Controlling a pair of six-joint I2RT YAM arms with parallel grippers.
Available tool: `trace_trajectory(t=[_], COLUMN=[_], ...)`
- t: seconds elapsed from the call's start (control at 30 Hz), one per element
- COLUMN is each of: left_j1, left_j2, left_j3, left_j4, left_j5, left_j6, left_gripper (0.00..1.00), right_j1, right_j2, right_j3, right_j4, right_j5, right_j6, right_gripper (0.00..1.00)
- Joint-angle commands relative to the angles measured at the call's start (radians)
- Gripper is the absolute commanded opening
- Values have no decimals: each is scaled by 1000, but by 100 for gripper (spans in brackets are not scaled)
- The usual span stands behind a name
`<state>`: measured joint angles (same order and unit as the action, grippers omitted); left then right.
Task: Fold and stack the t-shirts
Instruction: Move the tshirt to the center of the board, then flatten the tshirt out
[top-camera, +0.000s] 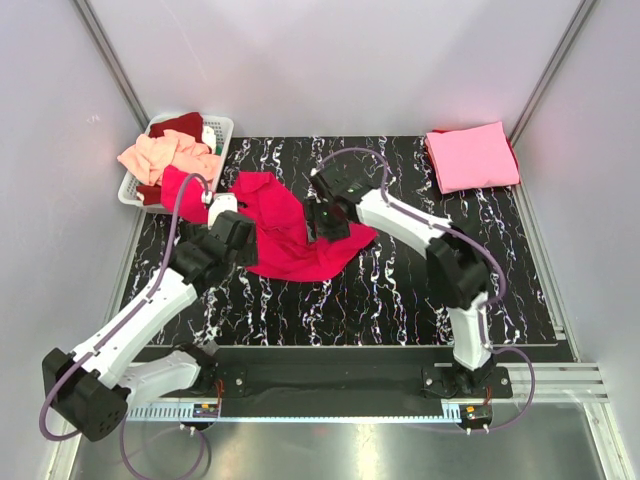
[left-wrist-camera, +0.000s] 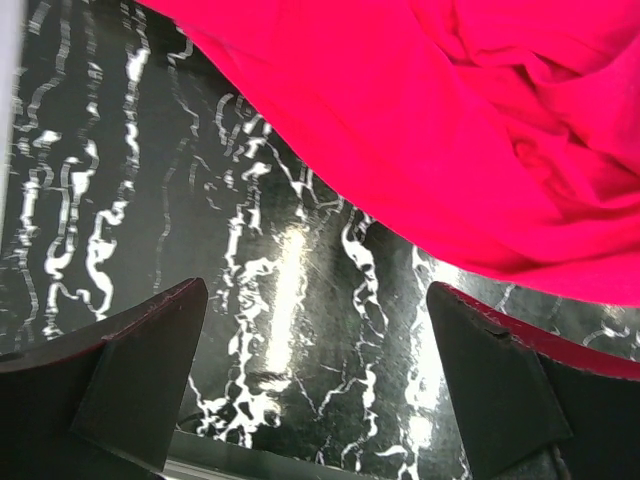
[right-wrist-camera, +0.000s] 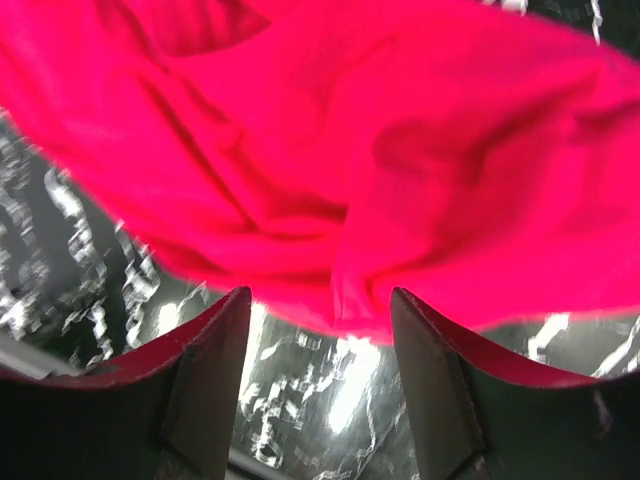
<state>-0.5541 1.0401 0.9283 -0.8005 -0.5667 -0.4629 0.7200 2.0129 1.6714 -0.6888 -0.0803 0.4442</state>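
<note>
A crimson-red t-shirt (top-camera: 285, 228) lies crumpled on the black marbled mat, one end trailing up to the basket. It fills the top of the left wrist view (left-wrist-camera: 450, 120) and of the right wrist view (right-wrist-camera: 330, 150). My left gripper (top-camera: 237, 238) is open at the shirt's left edge, empty, with bare mat between its fingers (left-wrist-camera: 150, 350). My right gripper (top-camera: 327, 222) is open over the shirt's right part, and a fold of cloth hangs just ahead of its fingers (right-wrist-camera: 430, 370). A folded light pink t-shirt (top-camera: 472, 156) lies at the back right. A peach t-shirt (top-camera: 165, 155) and a dark maroon one (top-camera: 182, 124) lie in the basket.
The white slotted basket (top-camera: 222, 130) stands at the back left, on the mat's corner. Grey walls close in the left, right and back. The mat (top-camera: 400, 290) is bare in front of the red shirt. A metal rail runs along the near edge.
</note>
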Motion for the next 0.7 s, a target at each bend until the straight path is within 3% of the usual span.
trace_trajectory(t=[0.0,0.23,0.37,0.43,0.53,0.63,0.67], left_j1=[-50,-61,-60,-58,-53,-50,-47], left_j2=[-32,-80,-83,-84,-101,-117,-114], left_j3=[7,6,6,6,1,-8,-8], left_j4=[11,-2,4,0,9,18,18], left_j5=[-125,-148,-144,-140,-122,-111,-110], left_j6=[-25,-42,-34,-39,-40,-37,-40], left_gripper=[99,99,99,99,99,99,99], right_j1=[6,7,6,6,6,6,4], right_j2=[85,185,224,243,251,235,221], right_j3=[135,247,266,280,297,309,312], right_j4=[-129,-192,-189,-184,-184,-190,-207], right_j5=[48,169,162,157,149,160,177], right_j6=[-64,-99,-93,-91,-102,-117,-117], right_gripper=[64,59,53,40,29,0,0])
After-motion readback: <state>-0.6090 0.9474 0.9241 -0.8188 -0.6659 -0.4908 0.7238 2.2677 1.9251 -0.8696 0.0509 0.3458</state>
